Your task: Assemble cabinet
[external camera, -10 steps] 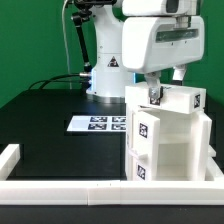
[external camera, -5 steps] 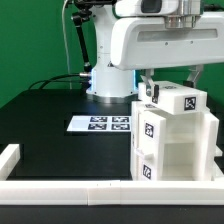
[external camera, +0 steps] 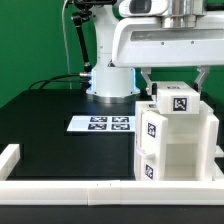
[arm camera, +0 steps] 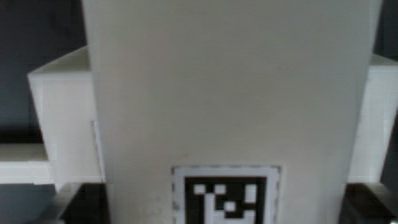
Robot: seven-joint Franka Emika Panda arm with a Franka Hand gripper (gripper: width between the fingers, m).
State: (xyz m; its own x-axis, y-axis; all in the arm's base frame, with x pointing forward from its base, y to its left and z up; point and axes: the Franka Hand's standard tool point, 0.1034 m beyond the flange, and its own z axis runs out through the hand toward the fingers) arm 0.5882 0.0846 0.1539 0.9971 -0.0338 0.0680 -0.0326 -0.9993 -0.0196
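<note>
Turned straight, the gripper (external camera: 172, 84) stays clamped on a top panel (external camera: 175, 101) above the cabinet (external camera: 178, 145) near the worktop's (external camera: 60, 150) front edge; lower squarely.

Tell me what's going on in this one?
A Panda arm is putting a white cabinet together at the exterior view's right. Its hand is right above a tagged top block that rests on the cabinet body; the fingers grip it. The marker board lies flat nearby.
</note>
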